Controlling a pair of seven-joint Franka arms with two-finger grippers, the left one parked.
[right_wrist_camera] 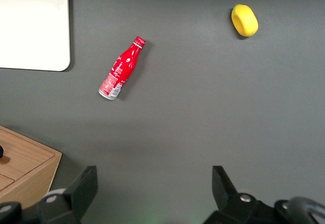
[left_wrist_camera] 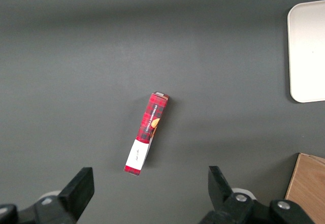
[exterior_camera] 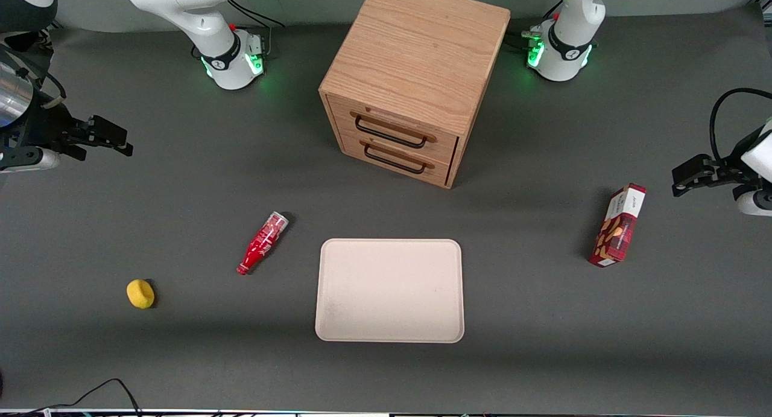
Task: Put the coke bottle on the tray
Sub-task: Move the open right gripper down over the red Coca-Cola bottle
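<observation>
The coke bottle (exterior_camera: 262,242) lies on its side on the dark table, red with a red cap and a clear silvery base, cap end nearer the front camera. It also shows in the right wrist view (right_wrist_camera: 122,69). The cream tray (exterior_camera: 390,290) lies flat beside it, toward the parked arm's end, with nothing on it; a corner of it shows in the right wrist view (right_wrist_camera: 33,26). My gripper (exterior_camera: 111,138) hangs above the table at the working arm's end, farther from the camera than the bottle and well apart from it. It is open and empty (right_wrist_camera: 152,183).
A wooden two-drawer cabinet (exterior_camera: 416,73) stands at the table's middle, farther from the camera than the tray. A yellow round object (exterior_camera: 140,294) lies near the bottle, toward the working arm's end. A red snack box (exterior_camera: 618,226) stands toward the parked arm's end.
</observation>
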